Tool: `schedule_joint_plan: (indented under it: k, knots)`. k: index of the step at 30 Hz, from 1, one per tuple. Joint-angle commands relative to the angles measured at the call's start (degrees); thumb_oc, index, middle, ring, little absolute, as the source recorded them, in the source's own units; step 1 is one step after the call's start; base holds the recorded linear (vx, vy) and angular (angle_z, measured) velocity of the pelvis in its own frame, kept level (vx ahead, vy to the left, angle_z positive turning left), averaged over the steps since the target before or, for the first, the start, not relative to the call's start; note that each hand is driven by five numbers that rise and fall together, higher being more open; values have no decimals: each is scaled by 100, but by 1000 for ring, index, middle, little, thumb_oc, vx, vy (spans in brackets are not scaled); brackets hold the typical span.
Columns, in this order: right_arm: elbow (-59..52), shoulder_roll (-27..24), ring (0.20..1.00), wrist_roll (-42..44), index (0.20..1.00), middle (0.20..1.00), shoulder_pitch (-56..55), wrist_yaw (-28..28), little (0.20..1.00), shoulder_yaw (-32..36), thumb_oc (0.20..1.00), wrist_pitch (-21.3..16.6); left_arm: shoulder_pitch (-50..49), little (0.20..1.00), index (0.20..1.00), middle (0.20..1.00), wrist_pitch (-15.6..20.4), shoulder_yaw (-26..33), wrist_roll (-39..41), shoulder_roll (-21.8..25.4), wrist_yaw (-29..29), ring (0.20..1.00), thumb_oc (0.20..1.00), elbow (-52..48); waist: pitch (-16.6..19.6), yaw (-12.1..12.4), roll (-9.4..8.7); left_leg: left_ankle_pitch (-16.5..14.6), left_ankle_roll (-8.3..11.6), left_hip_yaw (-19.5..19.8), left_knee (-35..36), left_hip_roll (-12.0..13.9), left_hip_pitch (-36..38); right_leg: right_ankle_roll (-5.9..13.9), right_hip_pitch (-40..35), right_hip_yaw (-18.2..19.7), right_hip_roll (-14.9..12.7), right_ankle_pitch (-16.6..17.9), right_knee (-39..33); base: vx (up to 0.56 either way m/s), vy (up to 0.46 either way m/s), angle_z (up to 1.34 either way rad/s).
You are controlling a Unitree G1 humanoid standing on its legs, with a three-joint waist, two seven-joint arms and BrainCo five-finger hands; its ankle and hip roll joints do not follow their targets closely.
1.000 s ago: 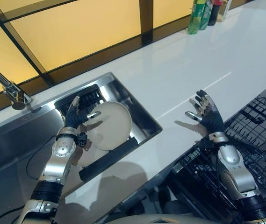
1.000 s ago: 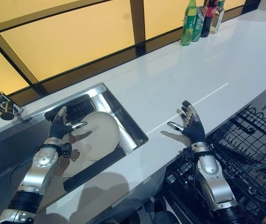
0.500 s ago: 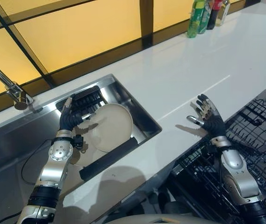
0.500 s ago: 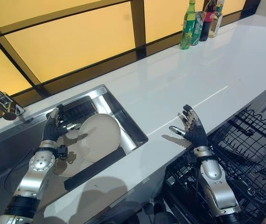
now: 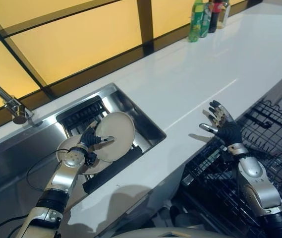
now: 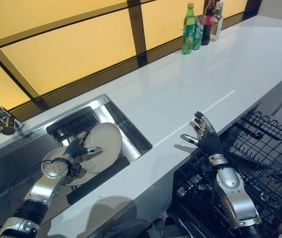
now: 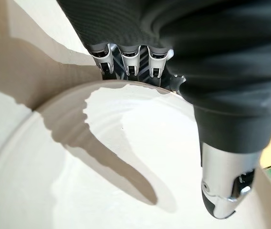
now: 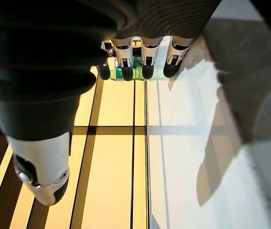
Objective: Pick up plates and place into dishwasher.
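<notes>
Pick-up step. The left hand (image 5: 88,140) is open around the rim of the upper plate (image 5: 116,142), thumb across its face and fingers behind, tilting it up inside the sink (image 5: 145,119) above a second plate (image 5: 65,144). Next, the plate must be lifted clear of the sink and carried to the dishwasher rack (image 5: 272,129). The right hand (image 5: 223,128), fingers spread and empty, hovers beside the sink, over the counter (image 5: 215,59).

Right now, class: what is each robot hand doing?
Left hand: open around the plate in the sink.
Right hand: open, holding nothing.
</notes>
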State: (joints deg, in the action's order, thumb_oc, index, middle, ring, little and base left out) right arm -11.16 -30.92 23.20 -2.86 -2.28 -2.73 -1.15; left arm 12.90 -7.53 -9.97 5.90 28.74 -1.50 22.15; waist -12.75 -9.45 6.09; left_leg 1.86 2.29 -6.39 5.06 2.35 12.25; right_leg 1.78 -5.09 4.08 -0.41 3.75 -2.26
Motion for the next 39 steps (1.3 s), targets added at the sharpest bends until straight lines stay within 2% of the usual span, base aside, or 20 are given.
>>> schedule_joint_plan:
  k: [1, 7, 14, 23, 30, 34, 35, 37, 39]
  knots:
    - [-148, -251, 1000, 72, 1000, 1000, -247, 217, 1000, 27, 1000, -73, -132, 1000, 1000, 1000, -70, -228, 194, 60, -82, 1000, 1000, 734, 313, -109, -298, -194, -113, 158, -722, -187, -509, 689, 149, 206, -701, -211, 445, 86, 20, -4]
    - [-154, -325, 1000, 70, 1000, 1000, -449, 504, 1000, 296, 1000, -67, -271, 1000, 1000, 1000, -76, 12, 260, -159, 298, 1000, 1000, 1182, 384, -157, -309, -206, -94, 158, -814, -225, -453, 683, 56, 190, -766, -229, 481, 82, 26, -6]
    - [-234, -332, 1000, 21, 1000, 1000, -652, 792, 1000, 587, 1000, 76, -499, 1000, 1000, 1000, 62, 265, 297, -519, 418, 1000, 1000, 1602, 460, -159, -301, -227, -64, 171, -907, -265, -428, 670, -22, 122, -858, -250, 523, 56, 44, -2]
    - [-283, -115, 1000, -184, 1000, 1000, -842, 986, 1000, 718, 1000, 128, -770, 1000, 1000, 1000, 73, 451, 1118, -1027, 683, 1000, 1000, 1850, 559, -103, -329, -248, -33, 246, -953, -285, -358, 671, -155, -9, -941, -261, 532, 37, 22, -3]
    - [-344, 77, 1000, -336, 1000, 1000, -1004, 1069, 1000, 806, 1000, 189, -994, 1000, 1000, 1000, -321, 651, 1927, -1405, 751, 1000, 1000, 1903, 615, -54, -347, -258, -28, 319, -943, -290, -288, 684, -232, -112, -978, -248, 541, 32, 2, 5]
    - [-405, 151, 1000, -396, 1000, 1000, -1044, 1129, 1000, 850, 1000, 260, -1080, 1000, 1000, 1000, -490, 656, 2166, -1546, 467, 1000, 1000, 1916, 623, -47, -352, -251, -34, 326, -950, -294, -265, 684, -253, -138, -986, -230, 556, 8, 1, 0]
    - [-431, 158, 1000, -406, 1000, 1000, -1057, 1144, 1000, 866, 1000, 297, -1095, 1000, 1000, 1000, -512, 639, 2179, -1571, 300, 1000, 1000, 1916, 625, -48, -353, -250, -36, 324, -954, -297, -262, 686, -254, -137, -988, -226, 564, 42, 5, -1]
    - [-482, 177, 1000, -422, 1000, 1000, -1078, 1207, 1000, 929, 1000, 386, -1104, 1000, 1000, 1000, -615, 536, 2079, -1635, -398, 1000, 1000, 1866, 605, -59, -356, -250, -38, 317, -974, -303, -264, 699, -239, -125, -994, -215, 594, 18, 1, 0]
    - [-498, 167, 1000, -420, 1000, 1000, -1121, 1281, 1000, 1005, 1000, 385, -1173, 1000, 1000, 1000, -514, 413, 1900, -1675, -533, 1000, 1000, 1715, 549, -62, -333, -236, -41, 312, -990, -308, -280, 695, -208, -112, -990, -202, 633, 0, 0, 0]
